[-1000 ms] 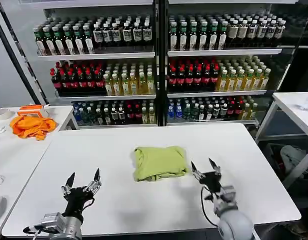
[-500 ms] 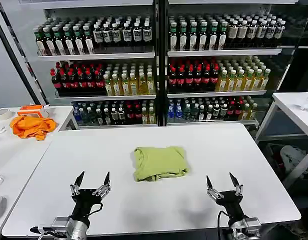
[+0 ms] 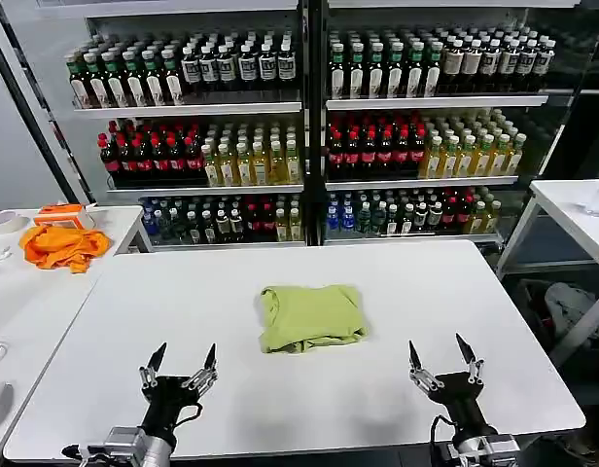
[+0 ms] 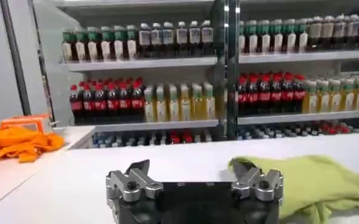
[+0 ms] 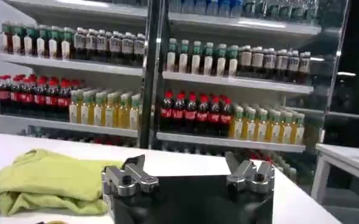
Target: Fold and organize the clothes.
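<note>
The clothes (image 3: 311, 317), a light yellow-green T-shirt, lie folded into a compact bundle at the middle of the white table (image 3: 309, 409). In the left wrist view the clothes (image 4: 313, 182) lie just beyond one finger; in the right wrist view the clothes (image 5: 48, 179) rest off to one side. My left gripper (image 3: 183, 353) stands open near the table's front edge, left of the bundle, fingertips up, with nothing between them. My right gripper (image 3: 438, 348) stands open near the front edge to the bundle's right. The same open, empty left gripper (image 4: 190, 167) and right gripper (image 5: 185, 161) point at the shelves.
A bright orange cloth (image 3: 62, 245) lies on a side table (image 3: 27, 311) at the left. Drink shelves (image 3: 309, 126) full of bottles stand behind the table. Another white table (image 3: 577, 214) is at the right. A roll of tape (image 3: 5, 221) sits near the orange cloth.
Both grippers have drawn back toward the table's front edge, the right one moving right and away from the folded bundle. The clothes have not moved.
</note>
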`<state>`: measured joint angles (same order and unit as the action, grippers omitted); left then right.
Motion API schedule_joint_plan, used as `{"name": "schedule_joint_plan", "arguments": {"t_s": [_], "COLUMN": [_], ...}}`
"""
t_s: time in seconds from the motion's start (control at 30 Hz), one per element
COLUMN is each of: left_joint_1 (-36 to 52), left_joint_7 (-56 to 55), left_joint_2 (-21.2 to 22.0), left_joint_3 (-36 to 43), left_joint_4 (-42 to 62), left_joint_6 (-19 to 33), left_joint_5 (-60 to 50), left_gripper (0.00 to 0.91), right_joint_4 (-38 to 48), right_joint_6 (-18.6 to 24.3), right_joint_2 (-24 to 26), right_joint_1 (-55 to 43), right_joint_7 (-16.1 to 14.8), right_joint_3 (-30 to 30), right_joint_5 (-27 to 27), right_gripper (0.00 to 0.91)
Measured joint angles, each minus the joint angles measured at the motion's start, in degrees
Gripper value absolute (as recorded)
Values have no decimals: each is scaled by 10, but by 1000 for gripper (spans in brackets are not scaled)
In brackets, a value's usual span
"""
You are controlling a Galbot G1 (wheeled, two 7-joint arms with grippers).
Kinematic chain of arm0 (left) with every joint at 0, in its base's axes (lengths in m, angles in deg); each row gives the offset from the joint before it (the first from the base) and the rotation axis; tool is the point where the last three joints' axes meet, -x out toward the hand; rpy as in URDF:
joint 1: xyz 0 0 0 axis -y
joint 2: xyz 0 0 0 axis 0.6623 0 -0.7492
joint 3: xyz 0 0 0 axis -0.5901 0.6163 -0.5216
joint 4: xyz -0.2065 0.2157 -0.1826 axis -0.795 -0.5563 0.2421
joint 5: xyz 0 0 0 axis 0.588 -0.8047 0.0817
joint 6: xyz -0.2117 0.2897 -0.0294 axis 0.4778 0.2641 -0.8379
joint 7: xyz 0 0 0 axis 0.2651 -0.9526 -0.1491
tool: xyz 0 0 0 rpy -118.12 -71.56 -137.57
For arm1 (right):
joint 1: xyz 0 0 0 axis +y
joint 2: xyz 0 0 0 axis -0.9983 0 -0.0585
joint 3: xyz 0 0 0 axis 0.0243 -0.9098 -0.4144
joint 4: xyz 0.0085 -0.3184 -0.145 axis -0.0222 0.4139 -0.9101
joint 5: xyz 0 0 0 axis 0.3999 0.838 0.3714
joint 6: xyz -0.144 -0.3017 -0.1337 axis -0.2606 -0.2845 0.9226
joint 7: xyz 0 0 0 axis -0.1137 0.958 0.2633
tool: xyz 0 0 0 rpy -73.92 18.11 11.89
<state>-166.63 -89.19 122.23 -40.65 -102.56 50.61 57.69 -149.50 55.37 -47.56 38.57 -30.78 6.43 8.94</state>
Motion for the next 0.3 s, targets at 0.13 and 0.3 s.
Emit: {"name": "schedule_joint_plan", "arguments": {"t_s": [0.13, 0.3], "left_joint_1": [-2, -4], "left_joint_7": [-1, -1], "left_joint_2": [-3, -2], "left_joint_3": [-1, -2], "left_joint_4": [0, -3], "left_joint_6": [3, 6], "left_joint_5": [0, 0], "left_gripper": [907, 907], "right_joint_4": [-3, -6], "right_joint_6": [-3, -1], "right_joint_2": [2, 4], "right_joint_1": [2, 1], "right_joint_7": [4, 10], "right_joint_3": [4, 6], "right_joint_5": [-8, -15], "right_gripper": [907, 907]}}
